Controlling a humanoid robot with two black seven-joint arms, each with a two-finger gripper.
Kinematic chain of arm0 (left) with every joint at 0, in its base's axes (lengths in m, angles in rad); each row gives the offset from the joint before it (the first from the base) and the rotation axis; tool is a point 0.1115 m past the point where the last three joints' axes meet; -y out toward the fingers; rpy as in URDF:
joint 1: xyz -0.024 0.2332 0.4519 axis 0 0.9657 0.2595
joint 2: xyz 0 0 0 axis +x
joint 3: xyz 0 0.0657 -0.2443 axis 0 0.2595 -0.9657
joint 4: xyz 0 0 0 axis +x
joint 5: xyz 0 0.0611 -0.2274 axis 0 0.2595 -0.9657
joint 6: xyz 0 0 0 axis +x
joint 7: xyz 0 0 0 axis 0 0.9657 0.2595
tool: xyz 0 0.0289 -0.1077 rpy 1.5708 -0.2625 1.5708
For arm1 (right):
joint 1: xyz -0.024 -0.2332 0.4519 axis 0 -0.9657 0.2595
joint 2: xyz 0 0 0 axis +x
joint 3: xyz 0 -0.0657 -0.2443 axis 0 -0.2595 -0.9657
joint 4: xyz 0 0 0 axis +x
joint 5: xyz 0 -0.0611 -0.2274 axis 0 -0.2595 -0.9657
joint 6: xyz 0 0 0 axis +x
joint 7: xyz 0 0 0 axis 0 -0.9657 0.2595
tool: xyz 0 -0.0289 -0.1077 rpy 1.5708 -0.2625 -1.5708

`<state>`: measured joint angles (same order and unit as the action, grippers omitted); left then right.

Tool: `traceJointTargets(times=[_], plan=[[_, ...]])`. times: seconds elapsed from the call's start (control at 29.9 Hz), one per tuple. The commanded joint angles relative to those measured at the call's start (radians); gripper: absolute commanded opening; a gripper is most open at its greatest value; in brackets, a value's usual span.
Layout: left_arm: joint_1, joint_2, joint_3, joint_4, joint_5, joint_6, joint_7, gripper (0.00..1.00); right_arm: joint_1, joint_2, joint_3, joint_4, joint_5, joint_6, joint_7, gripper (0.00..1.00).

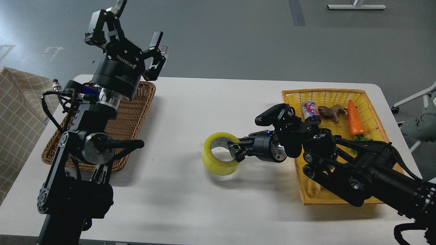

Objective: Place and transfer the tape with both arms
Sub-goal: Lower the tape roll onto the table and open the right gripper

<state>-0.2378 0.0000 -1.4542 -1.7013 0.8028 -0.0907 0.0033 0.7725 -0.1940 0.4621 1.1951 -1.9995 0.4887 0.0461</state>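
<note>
Tape [219,160]: translucent yellow, grey-white core. Right basket [371,102]: yellow. Left basket [136,112]: brown wicker. Table [190,204]: white. Carrot [355,118]: orange. Cloth [17,109]: beige, white grid
</note>
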Motion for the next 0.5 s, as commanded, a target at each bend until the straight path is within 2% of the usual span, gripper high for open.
traceJointTargets(times=[0.0, 0.47], plan=[[0.000, 0.000, 0.000, 0.000, -0.001, 0.000, 0.000, 0.98, -0.005, 0.001, 0.015, -0.002, -0.016, 0.000, 0.000, 0.02], [0.002, 0.000, 0.000, 0.000, -0.001, -0.003, 0.000, 0.98, -0.074, 0.019, 0.033, 0.001, -0.019, 0.000, 0.000, 0.07]])
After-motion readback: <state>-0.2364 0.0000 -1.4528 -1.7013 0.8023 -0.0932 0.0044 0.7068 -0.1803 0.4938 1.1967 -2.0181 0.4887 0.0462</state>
